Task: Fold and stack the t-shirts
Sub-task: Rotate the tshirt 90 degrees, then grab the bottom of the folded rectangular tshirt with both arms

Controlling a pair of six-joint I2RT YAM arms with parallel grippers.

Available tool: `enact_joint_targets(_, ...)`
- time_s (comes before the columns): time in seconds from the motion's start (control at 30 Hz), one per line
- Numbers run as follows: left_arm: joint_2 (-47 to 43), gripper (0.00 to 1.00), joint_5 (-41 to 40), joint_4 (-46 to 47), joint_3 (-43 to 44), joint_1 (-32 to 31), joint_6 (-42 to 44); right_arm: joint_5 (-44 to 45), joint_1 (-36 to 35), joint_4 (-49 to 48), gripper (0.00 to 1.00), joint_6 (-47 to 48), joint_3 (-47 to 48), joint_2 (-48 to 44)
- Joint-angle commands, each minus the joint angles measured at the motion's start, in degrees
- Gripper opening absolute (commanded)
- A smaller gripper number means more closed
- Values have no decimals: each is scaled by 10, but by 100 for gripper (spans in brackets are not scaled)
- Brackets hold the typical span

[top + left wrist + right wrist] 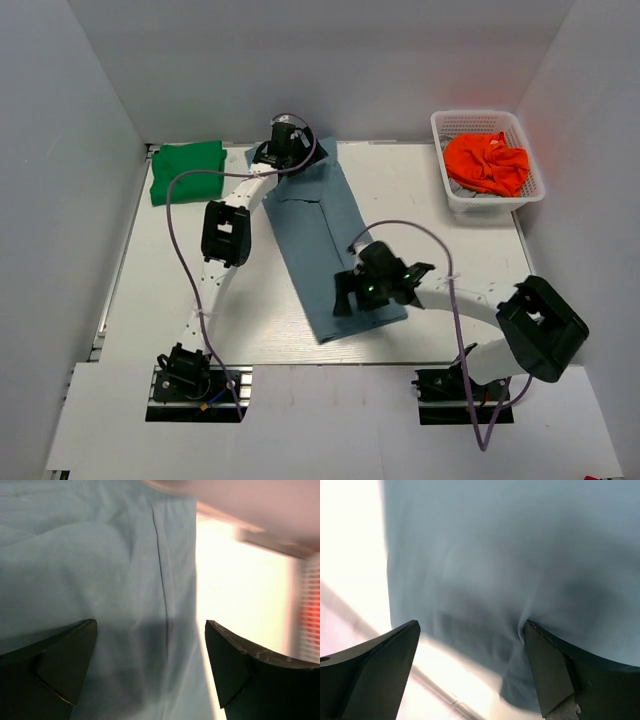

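Top external shows the slate-blue t-shirt (320, 235) as a long strip: left gripper (278, 150) over its far end, right gripper (348, 292) over its near end, both with jaws spread.

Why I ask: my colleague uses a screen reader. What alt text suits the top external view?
A slate-blue t-shirt, folded into a long strip, lies diagonally on a table, the left hand over its far end and the right hand over its near end. A folded green t-shirt lies far left; a basket of orange cloth stands far right.
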State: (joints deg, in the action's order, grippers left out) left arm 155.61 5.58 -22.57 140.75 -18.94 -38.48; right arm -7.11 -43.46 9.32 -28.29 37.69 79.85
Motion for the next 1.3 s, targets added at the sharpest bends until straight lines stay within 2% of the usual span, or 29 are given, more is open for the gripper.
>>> enact_joint_targets(0.0,77,100,100,117,-16,-22,-83,-133,-81,40,91,31,11,29)
enact_joint_targets(0.07,86,100,100,167,-22,-28,-117,-159,-119,27,91,94,25,44)
enact_joint_targets(0.1,94,100,105,193,-17,-28,-117,-209,-127,9,91,123,41,45)
enact_joint_targets(0.17,118,100,95,199,17,-28,-123,-227,-155,8,91,158,62,49)
enact_joint_targets(0.37,79,100,67,205,8,-28,-88,-179,-171,3,91,170,92,-13)
enact_joint_targets(0.47,16,100,112,210,13,-28,-49,-128,-168,-11,91,149,80,-58)
enact_joint_targets(0.5,-34,100,117,195,3,-28,-22,-113,-167,-21,91,126,76,-92)
enact_joint_targets(0.6,-133,100,124,152,-55,-34,44,22,-164,-6,91,66,57,-120)
enact_joint_targets(0.63,-205,100,130,109,-75,-41,57,52,-160,3,91,48,49,-141)
enact_joint_targets(0.67,-244,100,121,80,-118,-41,63,120,-155,37,91,-10,46,-145)
enact_joint_targets(0.73,-323,100,93,26,-186,-55,75,169,-143,57,91,-35,33,-156)
enact_joint_targets(0.77,-413,100,93,15,-296,-55,81,193,-139,81,91,-60,23,-159)
enact_joint_targets(0.83,-504,100,81,32,-424,-73,74,208,-121,110,91,-78,15,-159)
enact_joint_targets(0.87,-548,100,70,54,-550,-79,61,212,-116,125,91,-101,9,-163)
enact_joint_targets(0.9,-623,100,60,68,-610,-86,54,213,-103,133,91,-108,3,-172)
enact_joint_targets(0.97,-680,100,54,74,-749,-104,18,210,-92,148,91,-129,-22,-193)
enact_joint_targets(1.17,-796,100,80,10,-976,-165,-22,179,-58,163,91,-157,-85,-238)
enact_joint_targets(1.27,-831,100,93,-11,-1035,-197,-41,138,-50,150,91,-159,-97,-233)
